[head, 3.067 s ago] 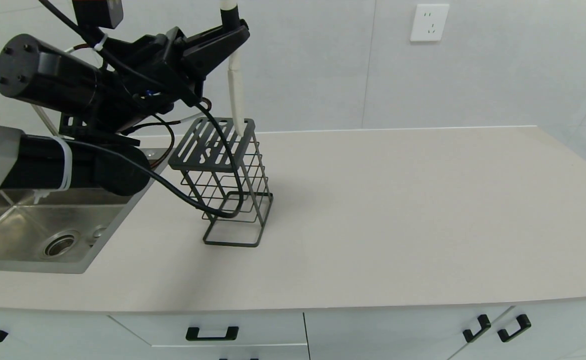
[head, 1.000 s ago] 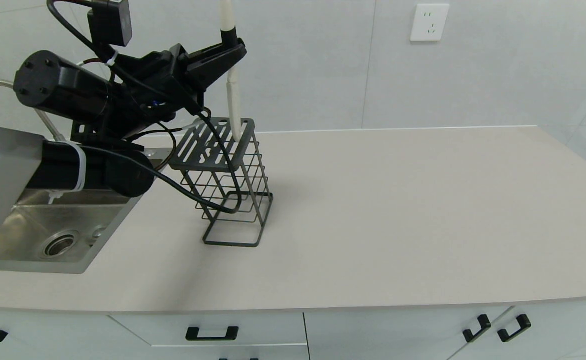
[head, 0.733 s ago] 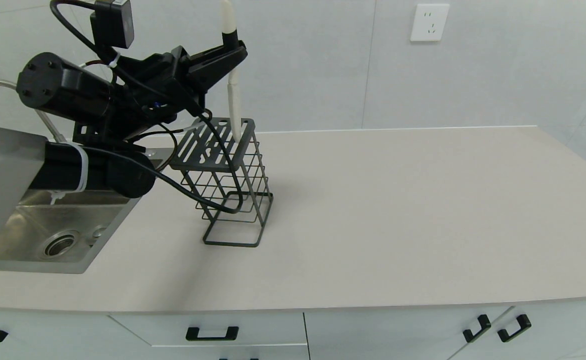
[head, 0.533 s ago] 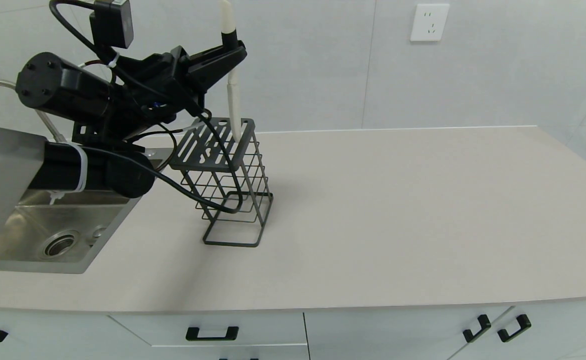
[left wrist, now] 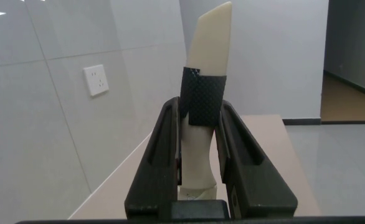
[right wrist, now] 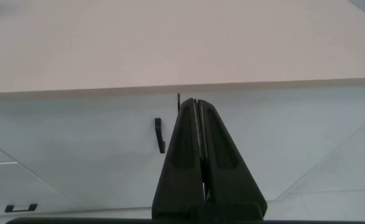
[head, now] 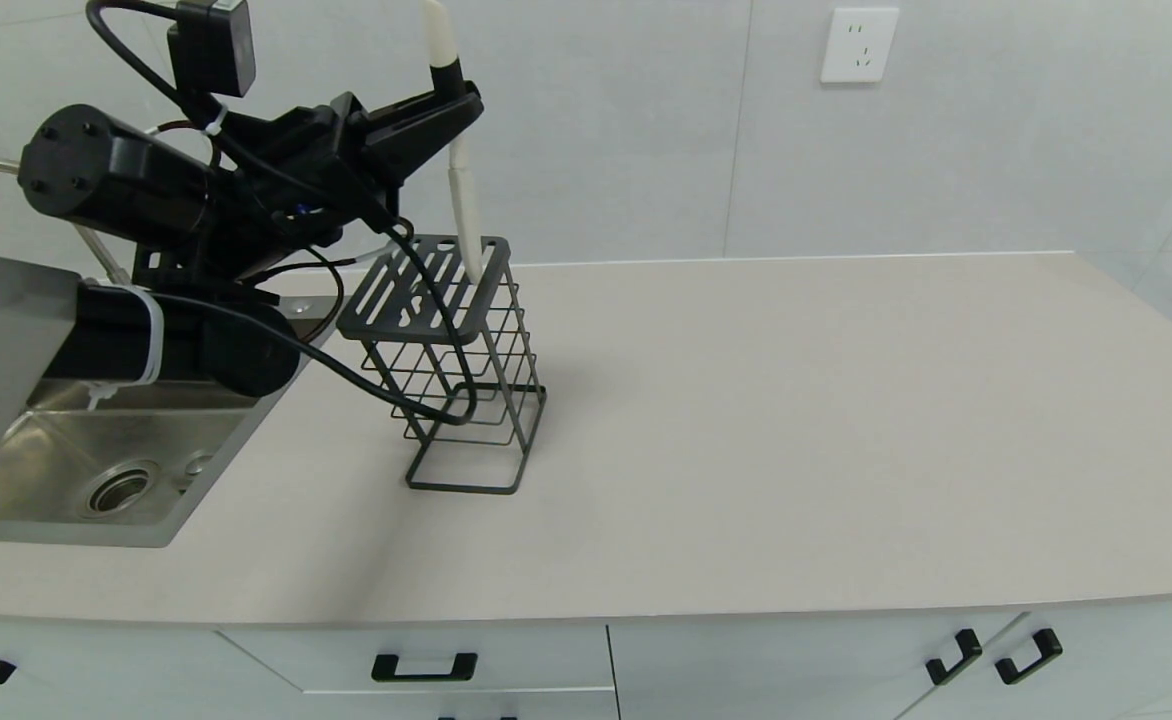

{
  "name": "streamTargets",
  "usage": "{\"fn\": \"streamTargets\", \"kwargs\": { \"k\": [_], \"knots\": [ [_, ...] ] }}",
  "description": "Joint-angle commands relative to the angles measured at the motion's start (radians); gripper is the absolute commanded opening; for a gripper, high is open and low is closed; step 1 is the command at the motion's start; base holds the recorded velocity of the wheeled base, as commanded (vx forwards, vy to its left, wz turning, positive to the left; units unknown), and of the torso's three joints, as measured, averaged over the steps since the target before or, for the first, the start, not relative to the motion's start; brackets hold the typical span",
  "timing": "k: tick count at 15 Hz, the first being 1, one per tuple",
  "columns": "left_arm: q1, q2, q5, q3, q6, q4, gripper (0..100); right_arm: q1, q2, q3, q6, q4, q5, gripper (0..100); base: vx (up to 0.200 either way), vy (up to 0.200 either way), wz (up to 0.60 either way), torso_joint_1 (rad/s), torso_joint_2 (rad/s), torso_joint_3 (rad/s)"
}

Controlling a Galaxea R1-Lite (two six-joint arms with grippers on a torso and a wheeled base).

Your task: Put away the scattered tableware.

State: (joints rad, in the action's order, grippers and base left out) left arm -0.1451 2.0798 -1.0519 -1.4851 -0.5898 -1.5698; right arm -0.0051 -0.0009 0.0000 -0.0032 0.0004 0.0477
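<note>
At 10 o'clock on the beige tabletop (head: 796, 420), one dark wire rack with a slotted top plate (head: 416, 300) is standing just beside one stainless steel sink (head: 96, 450), which is lying at 9 o'clock. Left hand (head: 451, 100) is clamping one cream-white utensil with a black band (head: 464, 215) nearly upright. Its lower tip is meeting the plate's 1 o'clock corner; whether it is passing through a slot I cannot tell.

Left wrist view is adding detail: both fingers (left wrist: 164, 155) are pressing the woven-patterned band, and the utensil's pointed end is rising above them. Right wrist view is showing the right hand (right wrist: 199, 124) closed on nothing, in front of white cabinet fronts (right wrist: 76, 143).

One white wall socket (head: 858, 45) is sitting at 1 o'clock. Rack is standing near the back wall, well apart from the tabletop's front and right edges.
</note>
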Motion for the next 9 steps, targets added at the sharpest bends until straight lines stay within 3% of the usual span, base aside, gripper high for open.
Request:
{"fn": "streamTargets", "kwargs": {
  "k": [1, 5, 9],
  "knots": [
    [-0.001, -0.012, -0.002, 0.025, 0.001, -0.001, 0, -0.001, 0.001, 0.000, 0.000, 0.000, 0.000, 0, 0.000, 0.000, 0.00, 0.000, 0.00, 0.000],
    [-0.001, -0.049, -0.005, 0.098, 0.004, -0.001, 0, -0.001, 0.001, 0.000, 0.000, 0.000, 0.000, 0, 0.000, 0.000, 0.00, 0.000, 0.00, 0.000],
    [0.007, -0.049, -0.011, 0.105, 0.008, -0.001, 0, -0.001, 0.001, 0.000, 0.000, 0.000, 0.000, 0, 0.000, 0.000, 0.00, 0.000, 0.00, 0.000]
  ]
}}
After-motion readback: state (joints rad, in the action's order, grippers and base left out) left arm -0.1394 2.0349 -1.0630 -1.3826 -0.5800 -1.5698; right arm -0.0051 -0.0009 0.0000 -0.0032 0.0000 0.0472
